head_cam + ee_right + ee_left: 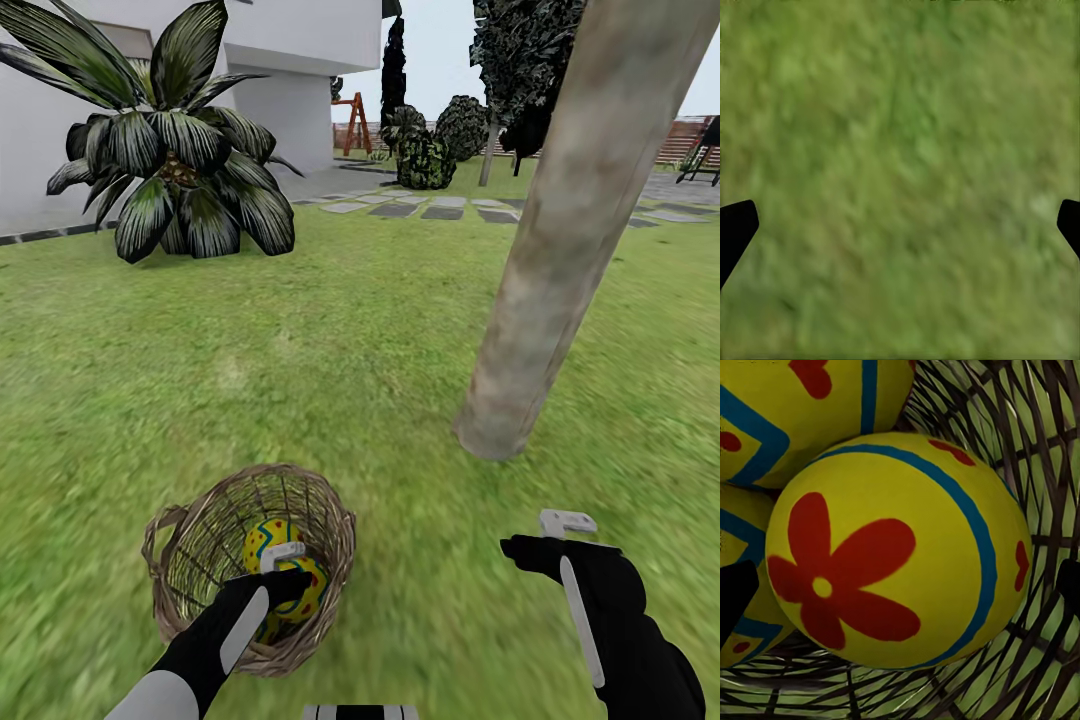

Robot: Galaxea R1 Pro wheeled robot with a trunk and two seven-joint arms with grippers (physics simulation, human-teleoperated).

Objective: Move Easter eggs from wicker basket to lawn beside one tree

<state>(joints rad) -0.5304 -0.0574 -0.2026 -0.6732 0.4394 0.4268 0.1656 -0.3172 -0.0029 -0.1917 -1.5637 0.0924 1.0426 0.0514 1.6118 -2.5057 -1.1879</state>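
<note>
I'm seeing a squat palm point(170, 140) spreading dark, pale-streaked fronds at far left, standing before the white house wall point(290, 60). Grey stepping stones point(430, 208) are running across behind. Dark bushes point(425, 155) are clustering near an orange-red frame point(355, 120). A brown slatted fence point(685, 140) is showing at far right.

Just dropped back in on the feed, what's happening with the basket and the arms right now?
The left gripper is reaching down into the wicker basket, its jaws spread wide on either side of one Easter egg but not yet closed on it. At least two more eggs lie beside that one in the basket. The right gripper hangs open and empty over the lawn. The tree stands just beyond the basket, to the right.
</note>
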